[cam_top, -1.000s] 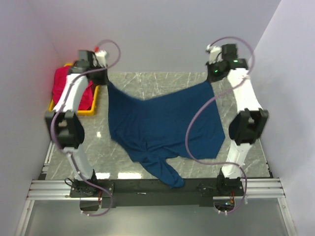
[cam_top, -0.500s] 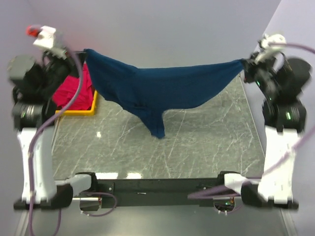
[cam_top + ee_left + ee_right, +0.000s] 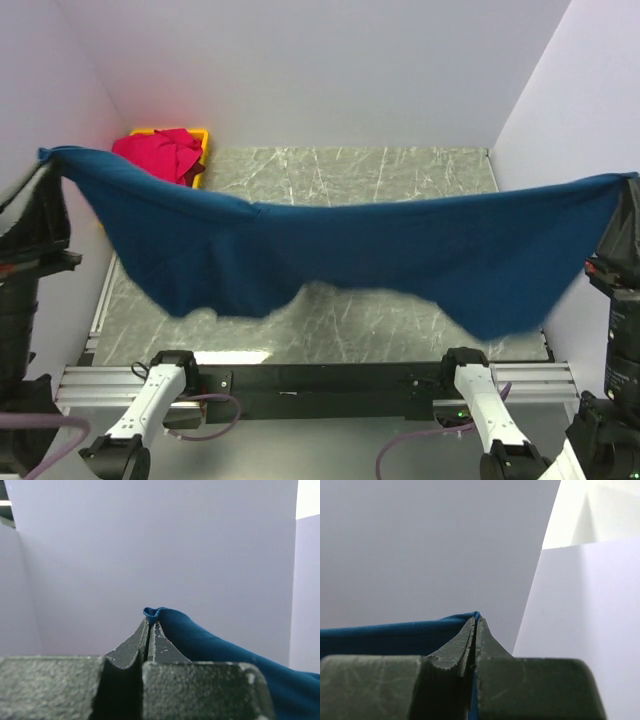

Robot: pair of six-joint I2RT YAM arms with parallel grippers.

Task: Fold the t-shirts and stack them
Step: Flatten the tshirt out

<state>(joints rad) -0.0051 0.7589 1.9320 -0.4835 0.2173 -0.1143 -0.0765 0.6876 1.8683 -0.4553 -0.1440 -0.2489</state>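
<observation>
The navy blue t-shirt (image 3: 340, 250) hangs stretched wide in the air above the table, held at both ends close to the top camera. My left gripper (image 3: 45, 157) is shut on its left corner; in the left wrist view the gripper (image 3: 150, 622) pinches a blue fold (image 3: 210, 647). My right gripper (image 3: 630, 180) is shut on the right corner; in the right wrist view the gripper (image 3: 476, 619) pinches the blue edge (image 3: 395, 632). The red-pink t-shirt (image 3: 160, 152) lies crumpled in the yellow bin at the far left.
The yellow bin (image 3: 200, 135) stands at the table's far left corner. The grey marble tabletop (image 3: 400, 170) shows behind and below the hanging shirt. White walls enclose the left, back and right sides.
Both arms have risen steeply and spread apart, lifting the navy shirt off the table until it hangs taut and close to the top camera.
</observation>
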